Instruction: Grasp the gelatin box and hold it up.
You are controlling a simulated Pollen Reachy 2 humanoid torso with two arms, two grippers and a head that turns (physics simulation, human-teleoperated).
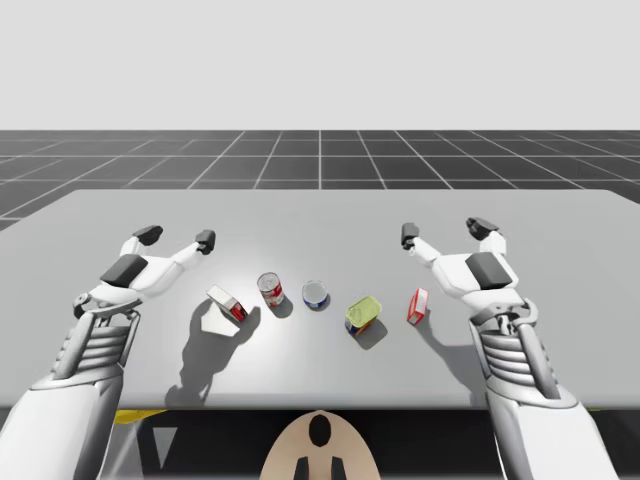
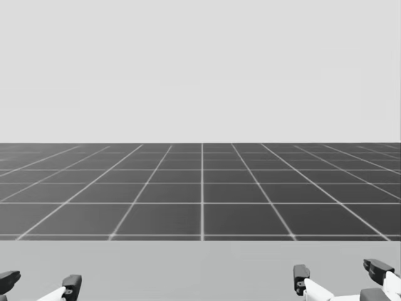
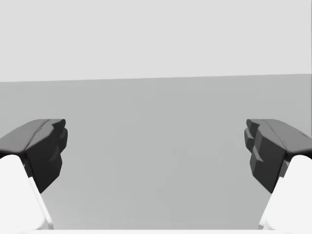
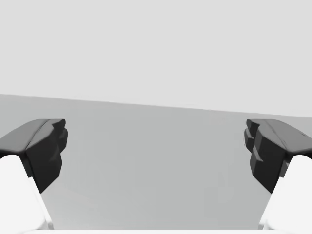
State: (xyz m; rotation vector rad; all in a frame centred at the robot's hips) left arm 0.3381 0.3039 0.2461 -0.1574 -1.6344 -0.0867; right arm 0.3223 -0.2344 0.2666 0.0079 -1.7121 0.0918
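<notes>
A small red box (image 1: pixel 417 305) stands on the grey table (image 1: pixel 320 215), just in front of and inward of my right gripper (image 1: pixel 445 231). A white and red box (image 1: pixel 227 303) lies tilted below and to the right of my left gripper (image 1: pixel 177 237). I cannot tell which of the two is the gelatin box. Both grippers hover open above the table and hold nothing. In the left wrist view, my left gripper (image 3: pixel 156 146) has bare table between its fingers, as does my right gripper (image 4: pixel 156 146) in the right wrist view. The head view catches my left gripper (image 2: pixel 41 280) and right gripper (image 2: pixel 338 272) at its lower edge.
Between the two boxes stand a red can (image 1: pixel 270 289), a blue can with a silver top (image 1: pixel 315 295) and a low yellow-green tin (image 1: pixel 363 314). The table reaches well beyond both grippers to its far edge.
</notes>
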